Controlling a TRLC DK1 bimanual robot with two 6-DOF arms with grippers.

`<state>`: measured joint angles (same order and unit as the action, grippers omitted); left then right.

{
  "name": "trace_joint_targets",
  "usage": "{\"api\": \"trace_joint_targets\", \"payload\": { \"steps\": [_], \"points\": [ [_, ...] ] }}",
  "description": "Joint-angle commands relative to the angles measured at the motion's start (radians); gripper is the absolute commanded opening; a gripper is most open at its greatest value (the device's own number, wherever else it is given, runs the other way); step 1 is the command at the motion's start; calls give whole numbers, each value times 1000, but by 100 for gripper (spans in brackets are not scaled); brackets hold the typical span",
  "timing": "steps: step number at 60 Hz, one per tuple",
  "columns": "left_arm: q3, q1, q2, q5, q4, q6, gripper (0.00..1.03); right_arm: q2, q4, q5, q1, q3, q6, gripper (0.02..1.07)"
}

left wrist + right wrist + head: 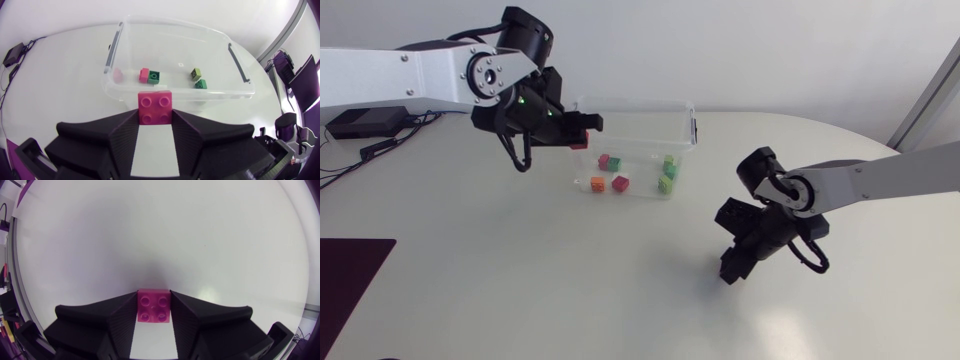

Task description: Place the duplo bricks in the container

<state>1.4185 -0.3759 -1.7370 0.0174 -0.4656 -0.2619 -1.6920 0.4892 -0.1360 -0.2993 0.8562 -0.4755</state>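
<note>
Upper centre of the head view, the left gripper (585, 128) is clamped on a pink brick (155, 107) just outside the clear container (635, 101) — its wall stands between that brick and the loose bricks (620, 184) scattered inside. At lower right, the right gripper (732, 268) pinches a magenta brick (154, 306) low over the table (520, 280) — well apart from the container.
</note>
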Motion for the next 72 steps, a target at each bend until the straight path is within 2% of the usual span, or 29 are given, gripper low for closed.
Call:
{"api": "trace_joint_targets", "payload": {
  "steps": [1,17,34,50,53,54,60,63,70,72],
  "points": [
    [8,5,17,7,22,7,22,25,8,-5,14,-20,8,22],
    [37,11,40,7,105,10,22,183,129,-4,-11,20,43,22],
    [48,28,-2,7,288,41,24,281,204,-4,-81,121,118,22],
    [151,54,-150,9,306,73,32,318,221,-5,-98,208,160,22],
    [171,54,-177,9,300,90,37,319,221,-5,-100,224,164,22],
    [178,54,-188,10,292,98,41,321,219,-7,-100,228,167,22],
    [204,55,-230,10,266,119,84,322,210,-28,-100,254,178,22],
    [203,55,-231,10,265,125,98,322,200,-30,-100,267,183,22],
    [214,55,-211,7,237,139,99,315,152,-33,-101,299,201,22],
    [237,54,-202,7,191,150,99,307,144,-50,-100,316,204,22]
  ]
}}
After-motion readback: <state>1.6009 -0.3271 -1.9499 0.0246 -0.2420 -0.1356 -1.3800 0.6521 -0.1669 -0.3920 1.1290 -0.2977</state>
